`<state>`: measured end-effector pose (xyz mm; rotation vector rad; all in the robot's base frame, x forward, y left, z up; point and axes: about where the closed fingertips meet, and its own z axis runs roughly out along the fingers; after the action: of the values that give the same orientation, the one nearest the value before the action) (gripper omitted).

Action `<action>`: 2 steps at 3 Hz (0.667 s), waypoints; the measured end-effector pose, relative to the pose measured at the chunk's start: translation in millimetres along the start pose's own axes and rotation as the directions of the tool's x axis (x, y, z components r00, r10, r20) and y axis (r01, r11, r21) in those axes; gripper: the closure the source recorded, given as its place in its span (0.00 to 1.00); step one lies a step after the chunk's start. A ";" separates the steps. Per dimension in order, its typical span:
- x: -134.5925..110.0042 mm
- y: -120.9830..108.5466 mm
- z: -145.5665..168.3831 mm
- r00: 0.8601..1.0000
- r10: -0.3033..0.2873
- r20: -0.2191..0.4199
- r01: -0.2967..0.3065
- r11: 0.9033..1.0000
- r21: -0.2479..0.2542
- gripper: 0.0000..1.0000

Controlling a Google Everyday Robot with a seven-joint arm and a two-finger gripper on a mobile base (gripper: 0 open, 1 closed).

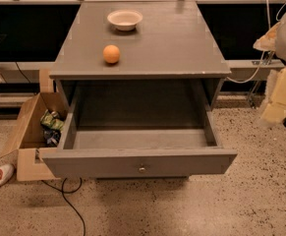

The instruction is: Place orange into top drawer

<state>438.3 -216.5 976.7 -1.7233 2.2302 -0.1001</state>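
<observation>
My claw hangs out past the right edge of the table; it is wide apart. The orange sits near the front edge, left of middle. The top drawer stands open below that edge. A bowl rests near the back edge.

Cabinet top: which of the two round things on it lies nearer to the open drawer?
The orange, near the front edge; the cream-white bowl sits farther back. The gripper is at the view's right edge, beside the cabinet, touching neither.
</observation>
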 end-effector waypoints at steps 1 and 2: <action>-2.8 -2.7 0.0 1.000 0.004 0.015 -0.004 1.000 0.014 0.00; -2.9 -35.9 18.9 0.987 0.086 0.137 -0.093 0.995 0.041 0.00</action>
<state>477.8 -220.8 968.3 -1.5545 2.1846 -0.0147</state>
